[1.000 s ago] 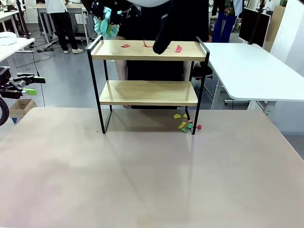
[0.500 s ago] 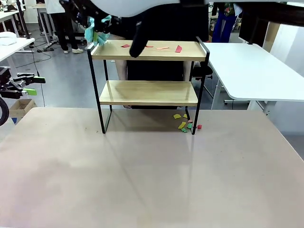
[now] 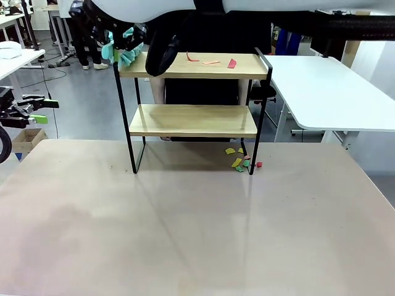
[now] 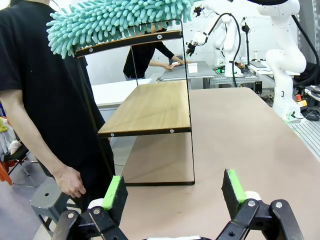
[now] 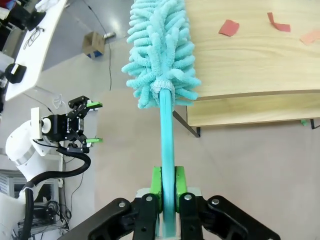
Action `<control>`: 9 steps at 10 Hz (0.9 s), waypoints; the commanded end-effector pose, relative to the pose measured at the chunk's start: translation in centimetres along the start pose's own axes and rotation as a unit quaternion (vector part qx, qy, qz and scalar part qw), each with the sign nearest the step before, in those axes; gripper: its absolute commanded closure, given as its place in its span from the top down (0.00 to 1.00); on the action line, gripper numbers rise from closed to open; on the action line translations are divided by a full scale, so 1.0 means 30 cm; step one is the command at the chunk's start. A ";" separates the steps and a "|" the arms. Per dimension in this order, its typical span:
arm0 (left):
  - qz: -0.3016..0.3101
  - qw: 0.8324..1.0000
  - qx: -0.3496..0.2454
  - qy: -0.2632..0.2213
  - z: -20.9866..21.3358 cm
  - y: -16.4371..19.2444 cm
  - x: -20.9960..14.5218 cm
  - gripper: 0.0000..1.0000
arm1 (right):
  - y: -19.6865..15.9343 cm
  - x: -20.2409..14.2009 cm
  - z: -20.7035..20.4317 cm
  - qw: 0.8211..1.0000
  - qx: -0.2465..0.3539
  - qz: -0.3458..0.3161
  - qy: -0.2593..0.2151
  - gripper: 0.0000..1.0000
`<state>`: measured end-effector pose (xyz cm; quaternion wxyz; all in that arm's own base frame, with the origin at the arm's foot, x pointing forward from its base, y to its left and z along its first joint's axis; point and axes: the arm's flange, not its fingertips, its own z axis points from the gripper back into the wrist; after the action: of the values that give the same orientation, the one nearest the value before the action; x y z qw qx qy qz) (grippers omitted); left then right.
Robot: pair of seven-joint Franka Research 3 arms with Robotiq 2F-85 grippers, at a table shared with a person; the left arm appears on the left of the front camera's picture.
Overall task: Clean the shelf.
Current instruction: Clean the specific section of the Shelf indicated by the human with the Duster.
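Right gripper (image 5: pixel 168 181) clamps duster (image 5: pixel 160 52) at left edge of shelf (image 3: pixel 191 120) (left gripper (image 4: pixel 174 191) agape).

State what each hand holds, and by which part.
The right hand clamps the teal duster by its handle; the left hand is open, holding nothing.

The shelf (image 3: pixel 191 120) is made up of light, wood-grained boards set in a thin black frame. The duster (image 5: pixel 161 55) is covered in a shaggy turquoise pile, and its handle is coloured the same. Black bodies with bright green pads are seen on the left gripper (image 4: pixel 175 191) and the right gripper (image 5: pixel 168 181). Red and orange scraps (image 3: pixel 232 63) are scattered on the top board. Yellow, green and red bits (image 3: pixel 237 162) are seen on the pale beige table (image 3: pixel 197 234). The person (image 4: pixel 40 85) is dressed in black.
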<state>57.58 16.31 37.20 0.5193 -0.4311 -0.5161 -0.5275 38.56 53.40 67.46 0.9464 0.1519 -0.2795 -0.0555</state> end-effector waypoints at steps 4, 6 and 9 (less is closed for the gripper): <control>-0.005 1.000 -0.004 0.003 0.000 -0.008 0.010 1.00 | -0.012 -0.005 0.027 0.999 -0.028 -0.028 -0.015 0.14; -0.005 1.000 -0.004 0.003 0.000 -0.008 0.010 1.00 | -0.023 -0.012 0.010 0.999 -0.032 -0.025 0.002 0.14; -0.005 1.000 -0.004 0.003 0.000 -0.008 0.010 1.00 | -0.023 -0.008 -0.002 1.000 -0.027 -0.012 0.007 0.14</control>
<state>57.58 16.31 37.20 0.5193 -0.4311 -0.5161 -0.5275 38.39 52.84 66.87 0.9519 0.1278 -0.2688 -0.0723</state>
